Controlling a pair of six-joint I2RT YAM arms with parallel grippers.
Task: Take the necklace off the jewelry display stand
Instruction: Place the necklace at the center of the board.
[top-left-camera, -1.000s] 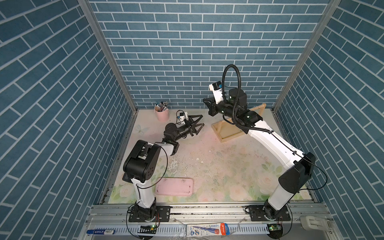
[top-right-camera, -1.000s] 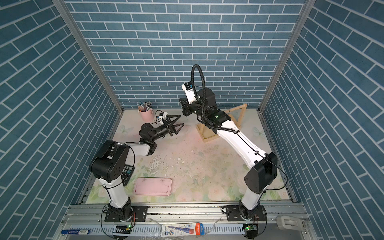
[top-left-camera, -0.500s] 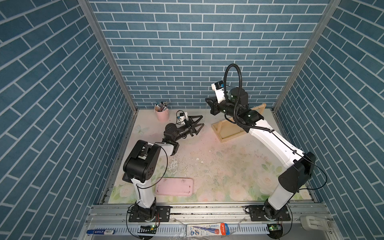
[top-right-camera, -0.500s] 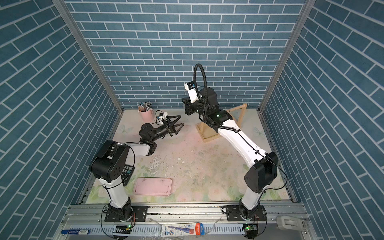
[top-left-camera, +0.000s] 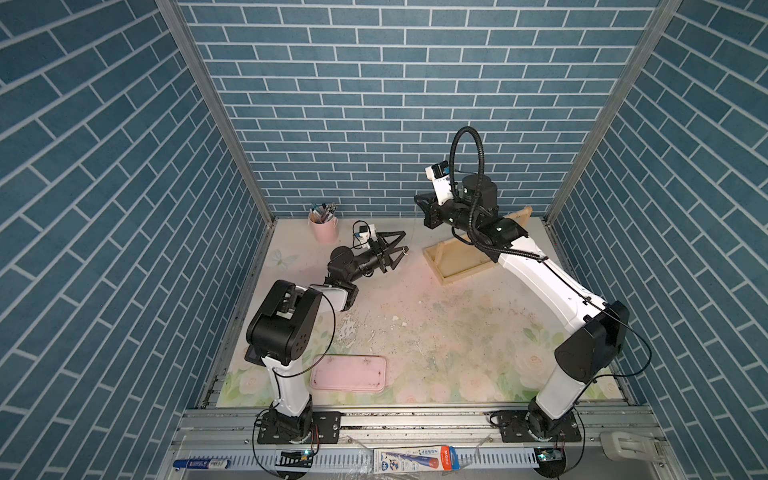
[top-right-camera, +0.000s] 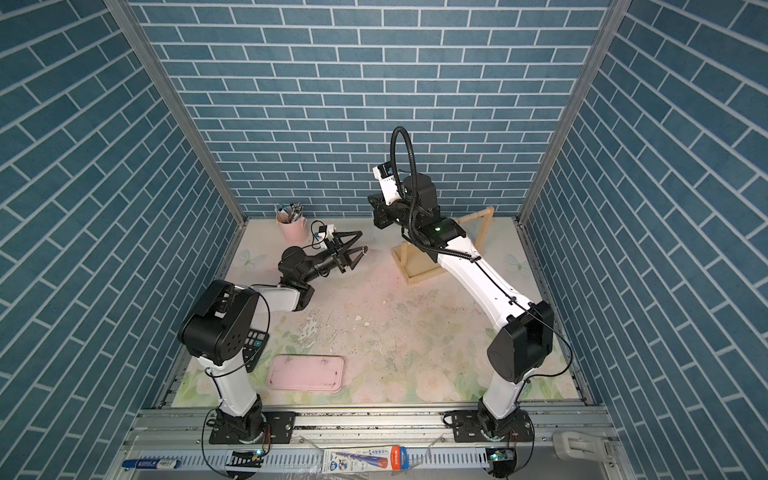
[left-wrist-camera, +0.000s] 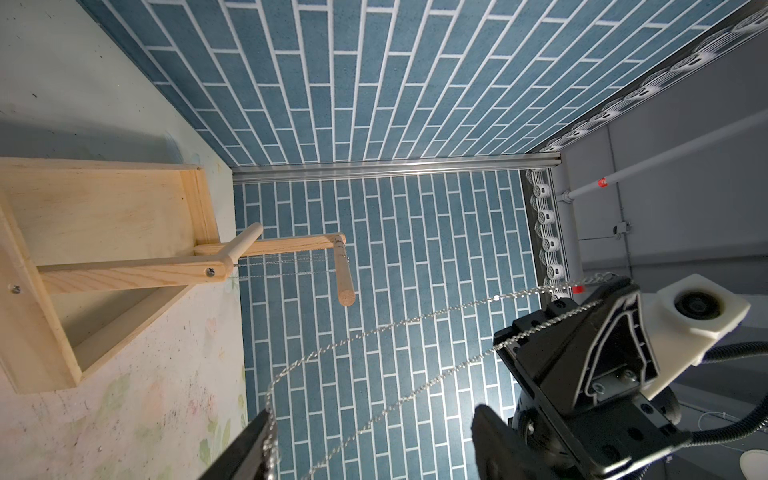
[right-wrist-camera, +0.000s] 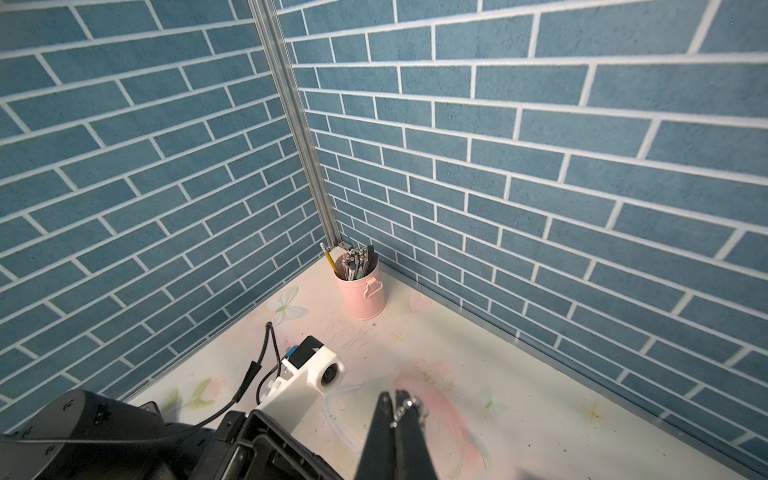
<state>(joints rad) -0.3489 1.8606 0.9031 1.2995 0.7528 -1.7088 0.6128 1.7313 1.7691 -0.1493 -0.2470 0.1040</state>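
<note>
Here, the right gripper (right-wrist-camera: 395, 399) has its jaws closed on the necklace (left-wrist-camera: 271, 411), held in the air clear of the stand (left-wrist-camera: 124, 208). The chain's loop drapes over one finger of the left gripper (top-left-camera: 403, 242), whose jaws stand open above the tabletop (top-left-camera: 415, 332).

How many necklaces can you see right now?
2. One necklace is pinched in the right gripper, its loop reaching a finger of the left gripper. A thinner chain hangs on the stand. More may be hidden.
</note>
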